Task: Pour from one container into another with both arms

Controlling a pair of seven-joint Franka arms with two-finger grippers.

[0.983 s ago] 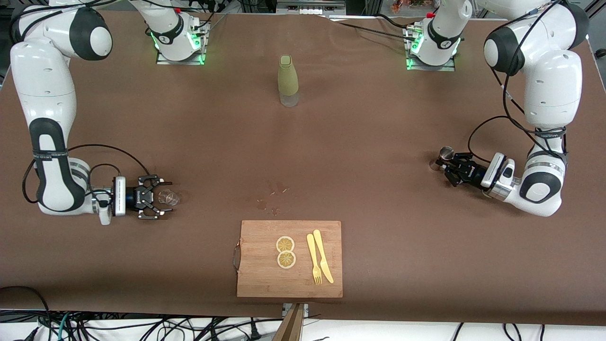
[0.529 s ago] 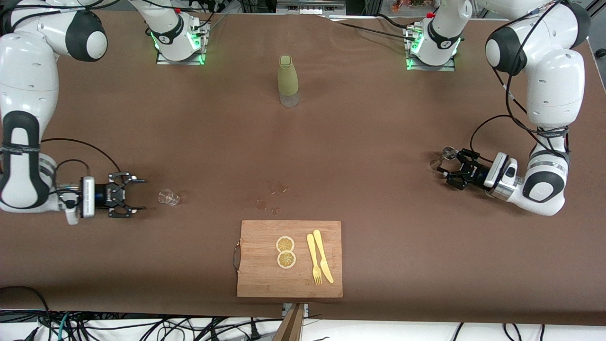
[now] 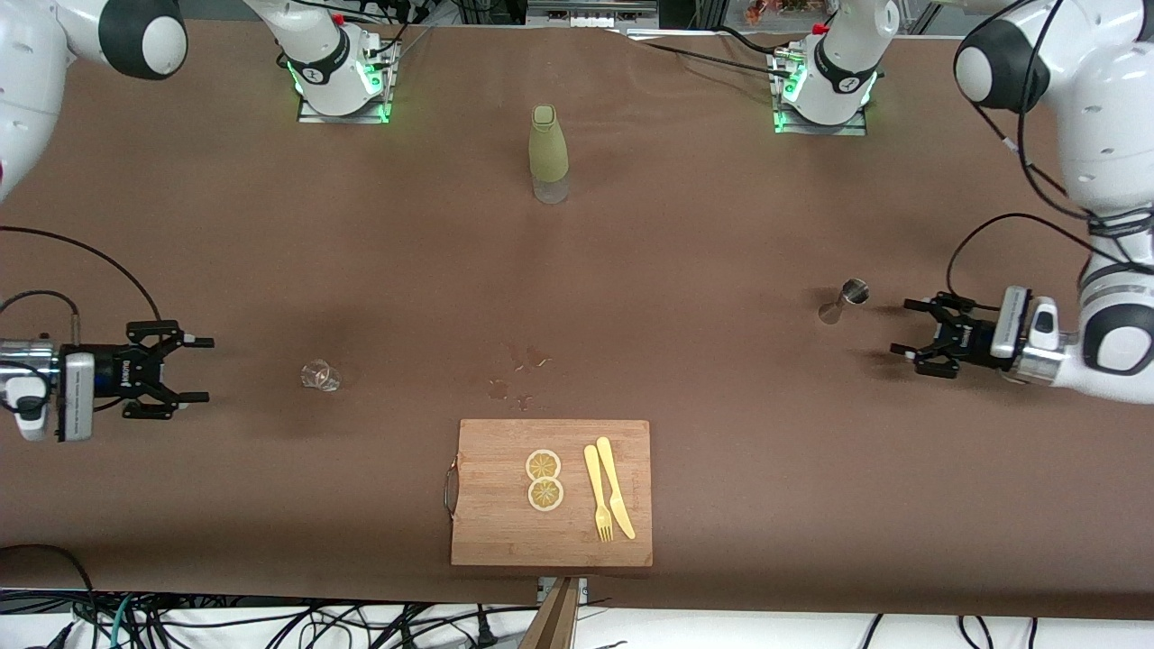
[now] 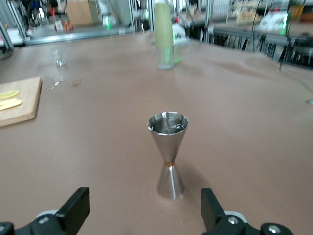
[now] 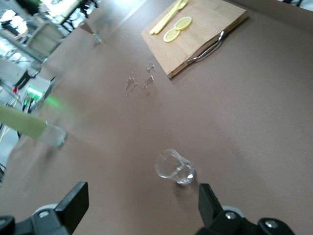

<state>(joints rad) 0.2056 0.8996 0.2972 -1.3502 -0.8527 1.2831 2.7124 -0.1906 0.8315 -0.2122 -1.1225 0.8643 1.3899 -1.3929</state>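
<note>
A small clear glass stands on the brown table toward the right arm's end. My right gripper hangs open, well back from it, with nothing between its fingers; the right wrist view shows the glass ahead of the open gripper. A steel jigger stands upright toward the left arm's end. My left gripper is open and a short way off from it. In the left wrist view the jigger stands just ahead of the open gripper, with some liquid in its cup.
An olive-green bottle stands mid-table between the bases. A wooden cutting board lies near the front edge with two lemon slices, a yellow fork and a yellow knife. Small spilled drops mark the table above the board.
Both grippers have drawn back from their containers toward their own ends of the table. The right one left the glass, the left one left the jigger; both containers stayed standing.
</note>
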